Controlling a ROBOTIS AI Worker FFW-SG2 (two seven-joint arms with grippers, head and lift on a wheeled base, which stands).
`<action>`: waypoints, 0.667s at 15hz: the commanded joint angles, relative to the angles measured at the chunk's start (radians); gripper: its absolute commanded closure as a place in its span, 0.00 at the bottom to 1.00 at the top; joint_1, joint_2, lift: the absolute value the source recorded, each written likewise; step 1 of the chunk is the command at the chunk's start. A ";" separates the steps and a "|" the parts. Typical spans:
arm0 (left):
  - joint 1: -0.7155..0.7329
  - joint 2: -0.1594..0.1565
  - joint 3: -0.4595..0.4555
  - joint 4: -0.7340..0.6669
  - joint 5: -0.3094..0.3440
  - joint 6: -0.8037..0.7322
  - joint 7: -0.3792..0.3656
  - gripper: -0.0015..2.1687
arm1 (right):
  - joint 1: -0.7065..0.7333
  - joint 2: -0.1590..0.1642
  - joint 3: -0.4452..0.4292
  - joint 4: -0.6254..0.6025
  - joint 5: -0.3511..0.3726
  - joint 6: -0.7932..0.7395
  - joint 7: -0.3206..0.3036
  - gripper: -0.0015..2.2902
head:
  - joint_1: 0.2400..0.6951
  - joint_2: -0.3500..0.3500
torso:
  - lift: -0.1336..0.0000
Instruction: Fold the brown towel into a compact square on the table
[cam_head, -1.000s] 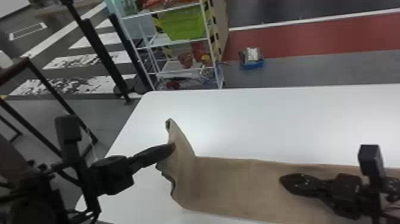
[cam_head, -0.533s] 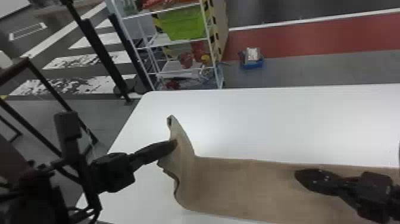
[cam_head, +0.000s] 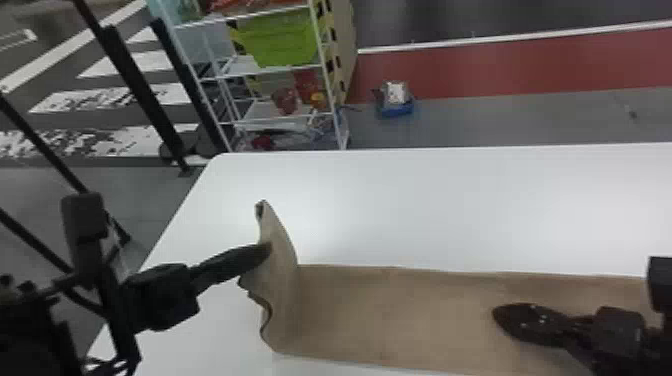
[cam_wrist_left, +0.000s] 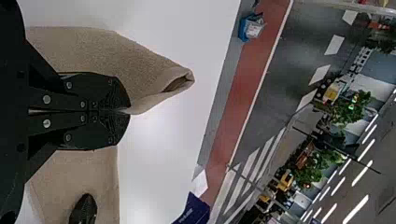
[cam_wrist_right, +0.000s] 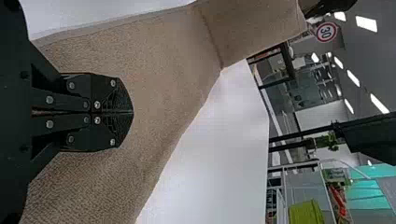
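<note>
Brown towel (cam_head: 400, 315) lies across the surface (cam_head: 450, 210) toward five o'clock; my left hand (cam_wrist_left: 130, 111) pinches its raised end at eight. Right hand (cam_wrist_right: 132, 112) closed, empty, at four. I'd fold low toward three, edges aligned.

A round, red-rimmed sign (cam_wrist_right: 326, 31) in the right wrist view reads 30. At one o'clock in the head view, the blue box (cam_head: 396, 109) bears what may be a white label (cam_head: 396, 92), too blurred to read.

Brown towel (cam_head: 400, 310), left end up in left tool (cam_head: 265, 251)
</note>
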 joint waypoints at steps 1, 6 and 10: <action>0.000 -0.003 0.000 0.013 0.000 -0.011 -0.003 0.87 | -0.013 -0.002 0.016 0.011 0.014 0.029 0.000 0.62 | 1.00 0.88 | 0.07; 0.003 -0.003 -0.009 0.003 0.005 -0.008 -0.005 0.87 | -0.038 0.015 0.117 0.034 0.030 0.048 -0.009 0.62 | 1.00 0.91 | 0.07; 0.008 -0.003 -0.023 0.000 0.003 -0.005 -0.005 0.87 | -0.051 0.044 0.160 0.037 0.028 0.042 -0.046 0.62 | 1.00 0.99 | 0.07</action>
